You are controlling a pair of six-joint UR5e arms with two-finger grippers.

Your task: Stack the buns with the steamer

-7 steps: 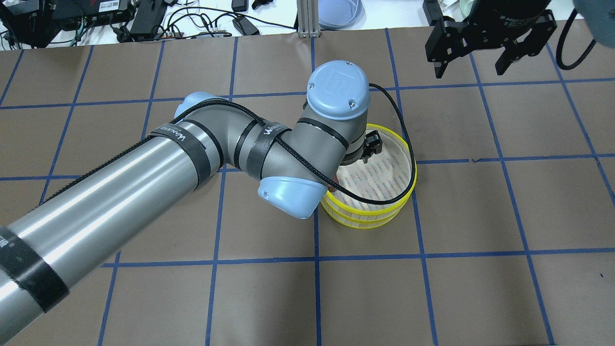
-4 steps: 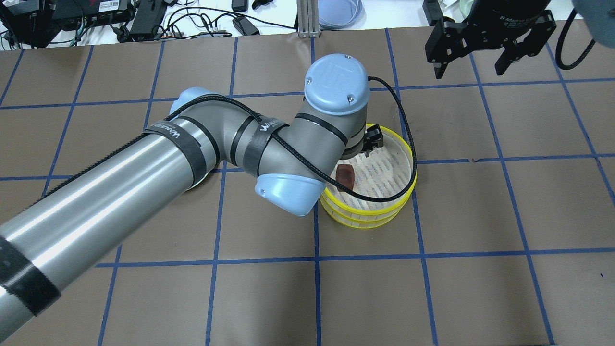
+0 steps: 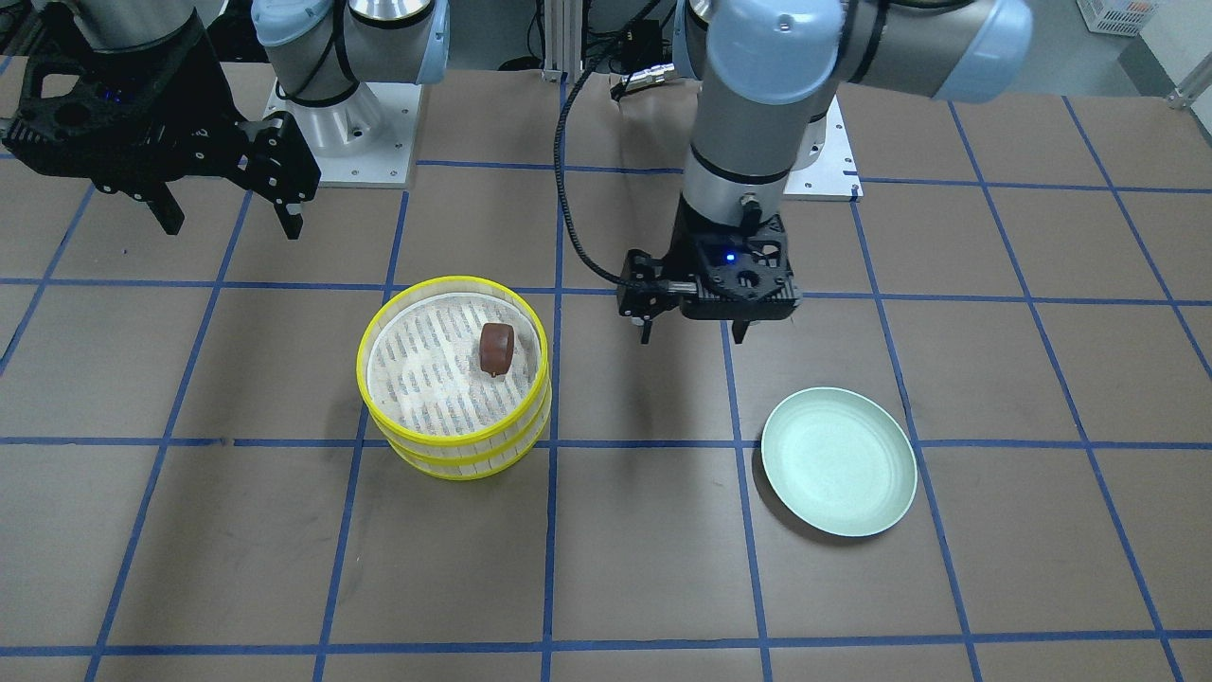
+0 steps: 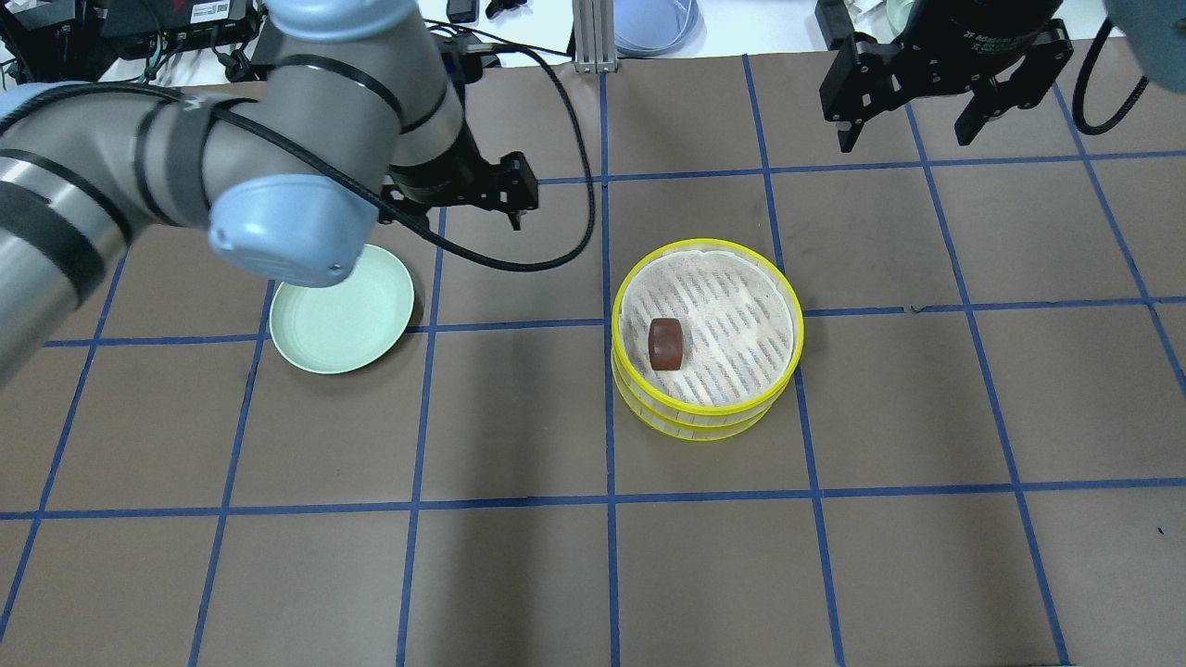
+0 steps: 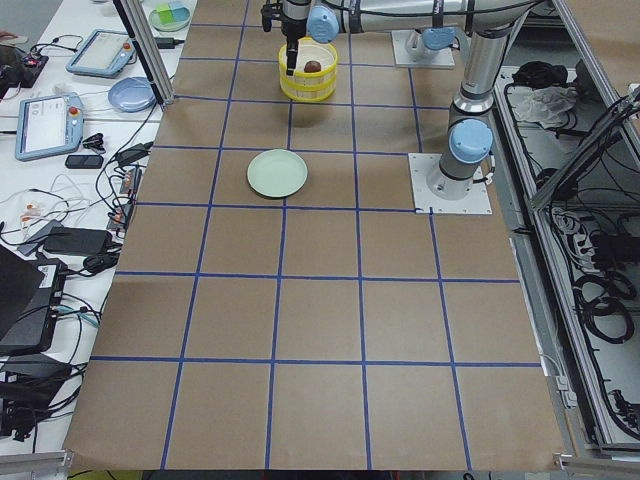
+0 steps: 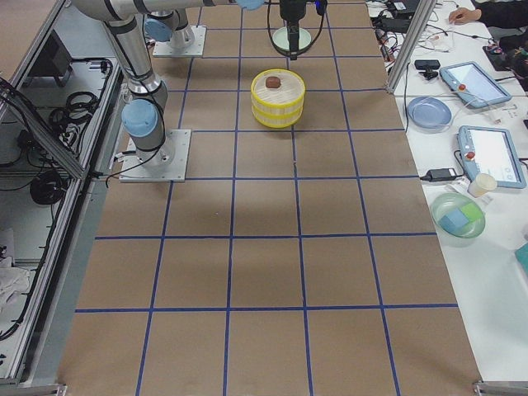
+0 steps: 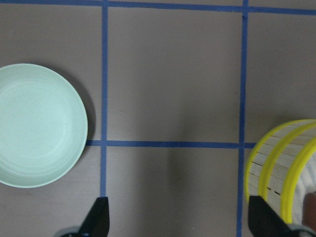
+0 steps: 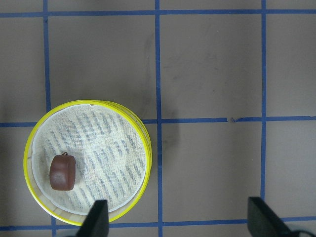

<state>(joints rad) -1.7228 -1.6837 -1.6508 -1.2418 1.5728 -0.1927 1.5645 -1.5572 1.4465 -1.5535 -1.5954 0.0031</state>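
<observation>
The yellow-rimmed steamer (image 4: pixel 697 424) stands as two stacked tiers near the table's middle, also in the front view (image 3: pixel 454 464) and the right wrist view (image 8: pixel 98 140). The dark reddish-brown bun (image 4: pixel 665 344) lies on the cloth of the top tier, near its left edge, and also shows in the front view (image 3: pixel 495 348) and the right wrist view (image 8: pixel 62 172). The cream bun is hidden. My left gripper (image 4: pixel 511 206) is open and empty, above the table between the plate and the steamer. My right gripper (image 4: pixel 910 137) is open and empty, high beyond the steamer.
An empty pale green plate (image 4: pixel 341 308) lies left of the steamer, partly under my left arm, and shows in the left wrist view (image 7: pixel 39 126). Cables, devices and a blue bowl (image 4: pixel 653 26) sit beyond the table's far edge.
My left arm has drawn back from over the steamer to the left, towards the plate. The dark bun, hidden under the wrist a second ago, now lies uncovered in the top tier.
</observation>
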